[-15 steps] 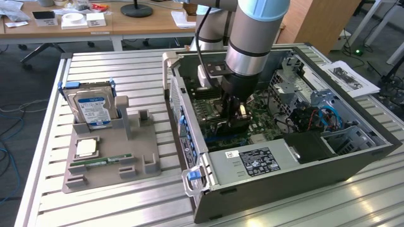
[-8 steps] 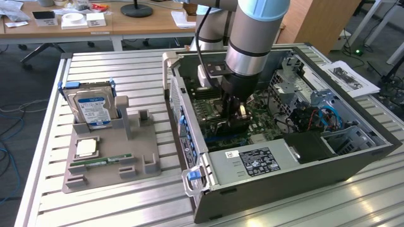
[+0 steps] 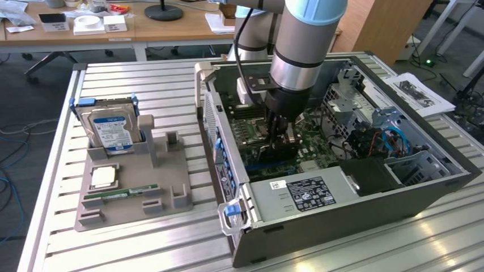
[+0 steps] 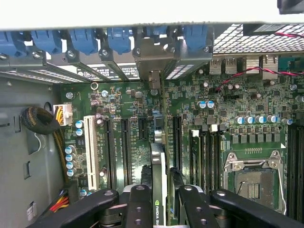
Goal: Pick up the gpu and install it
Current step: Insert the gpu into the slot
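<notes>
Black gripper [image 3: 278, 133] sits inside the open grey tower case [image 3: 423, 187], at 3 o'clock from the grey plastic parts tray [image 3: 124, 198] in the exterior view. The thin dark gpu card with silver bracket [image 4: 159, 164] stands edge-on under it. It lines up with a green motherboard [image 4: 228, 109] slot, bracket at the blue rear latches [image 4: 118, 40], probably to seat straight. The gripper is clamped on it.

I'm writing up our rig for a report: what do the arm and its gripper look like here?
The arm is a thick silver-grey cylinder with a light blue joint cap; a black cable runs beside it. The gripper is black, built of bolted linkage bars.
</notes>
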